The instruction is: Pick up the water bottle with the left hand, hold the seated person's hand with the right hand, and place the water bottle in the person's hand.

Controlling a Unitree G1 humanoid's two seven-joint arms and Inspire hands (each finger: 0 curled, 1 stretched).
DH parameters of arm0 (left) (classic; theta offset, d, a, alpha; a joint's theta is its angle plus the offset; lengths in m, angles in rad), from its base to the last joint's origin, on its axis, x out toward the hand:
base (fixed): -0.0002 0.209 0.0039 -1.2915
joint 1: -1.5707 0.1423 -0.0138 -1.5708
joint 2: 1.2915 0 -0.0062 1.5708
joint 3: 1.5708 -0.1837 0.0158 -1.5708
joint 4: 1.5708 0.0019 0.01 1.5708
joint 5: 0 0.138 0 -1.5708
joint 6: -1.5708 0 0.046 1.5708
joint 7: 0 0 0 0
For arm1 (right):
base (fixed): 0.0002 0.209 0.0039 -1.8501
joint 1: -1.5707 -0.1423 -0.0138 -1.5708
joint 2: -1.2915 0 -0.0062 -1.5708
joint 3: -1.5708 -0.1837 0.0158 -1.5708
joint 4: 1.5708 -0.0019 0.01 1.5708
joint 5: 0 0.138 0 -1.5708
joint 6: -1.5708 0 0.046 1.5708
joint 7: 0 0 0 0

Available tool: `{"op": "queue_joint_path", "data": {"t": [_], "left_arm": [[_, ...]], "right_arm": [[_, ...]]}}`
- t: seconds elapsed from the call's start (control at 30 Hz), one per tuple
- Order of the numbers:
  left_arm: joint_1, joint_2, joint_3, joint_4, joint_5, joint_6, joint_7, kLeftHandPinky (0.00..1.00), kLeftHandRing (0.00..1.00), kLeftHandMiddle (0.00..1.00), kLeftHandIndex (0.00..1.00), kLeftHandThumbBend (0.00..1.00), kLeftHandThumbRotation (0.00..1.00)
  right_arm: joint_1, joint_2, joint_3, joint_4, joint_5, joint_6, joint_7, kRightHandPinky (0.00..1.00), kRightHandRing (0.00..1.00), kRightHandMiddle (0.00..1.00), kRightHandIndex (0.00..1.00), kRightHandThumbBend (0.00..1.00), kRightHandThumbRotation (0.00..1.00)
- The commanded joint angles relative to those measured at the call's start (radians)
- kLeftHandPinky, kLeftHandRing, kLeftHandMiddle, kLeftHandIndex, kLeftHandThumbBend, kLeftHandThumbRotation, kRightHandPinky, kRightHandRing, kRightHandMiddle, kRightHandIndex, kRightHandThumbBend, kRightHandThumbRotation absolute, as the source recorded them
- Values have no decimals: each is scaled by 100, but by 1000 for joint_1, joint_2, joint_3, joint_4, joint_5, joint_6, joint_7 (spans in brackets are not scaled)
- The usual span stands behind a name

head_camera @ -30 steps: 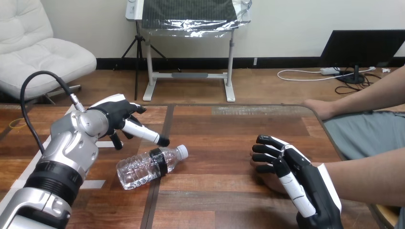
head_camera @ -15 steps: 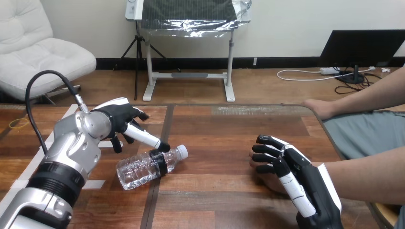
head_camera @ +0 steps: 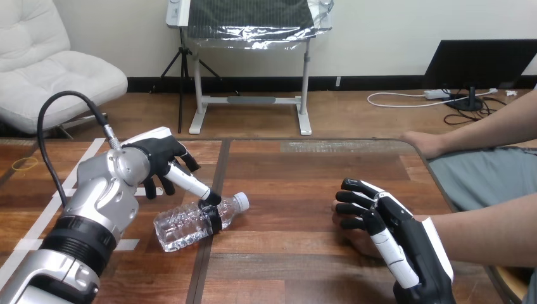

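Clear plastic water bottle (head_camera: 190, 223) lying on its side on the wooden surface (head_camera: 285, 183), white cap (head_camera: 241, 201) pointing right. My left hand (head_camera: 161, 152) hovers just behind it, closing, one straight finger touching the dark band (head_camera: 214, 215) near the neck. My right hand (head_camera: 386, 231) lies over the person's hand (head_camera: 354, 244); whether it grips, I cannot tell. I judge the bottle light, thin-walled, crushable and prone to roll; I would take it round the ribbed middle.

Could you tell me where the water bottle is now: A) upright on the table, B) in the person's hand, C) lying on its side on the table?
C: the water bottle lies on its side on the table, with the left hand close beside it.
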Motion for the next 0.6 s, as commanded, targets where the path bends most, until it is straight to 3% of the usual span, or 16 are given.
{"op": "queue_joint_path", "data": {"t": [0.0, 0.1, 0.13, 0.17, 0.27, 0.57], "left_arm": [[-47, -9, -27, -32, 30, -20, 23, 29, 73, 77, 76, 100, 35], [-44, -10, -40, -33, 40, -26, 22, 38, 82, 83, 81, 100, 36], [-43, -11, -43, -33, 41, -27, 21, 48, 85, 85, 83, 100, 36], [-43, -11, -45, -33, 42, -27, 21, 66, 90, 89, 85, 100, 36], [-43, -19, -52, -24, 48, -25, 27, 82, 93, 89, 85, 100, 36], [-47, -30, -79, -12, 68, -29, 9, 98, 93, 88, 81, 100, 36]], "right_arm": [[-28, 7, 6, -44, 8, -15, -2, 68, 74, 76, 78, 82, 79], [-27, 8, 6, -47, 3, -13, -7, 68, 74, 76, 78, 82, 79], [-27, 8, 7, -47, 3, -13, -7, 68, 74, 76, 78, 82, 79], [-27, 8, 7, -47, 3, -12, -7, 67, 74, 76, 78, 82, 79], [-25, 8, 7, -48, 1, -14, -9, 67, 74, 76, 78, 82, 79], [-25, 9, 8, -48, -1, -16, -10, 67, 74, 76, 78, 81, 80]]}}
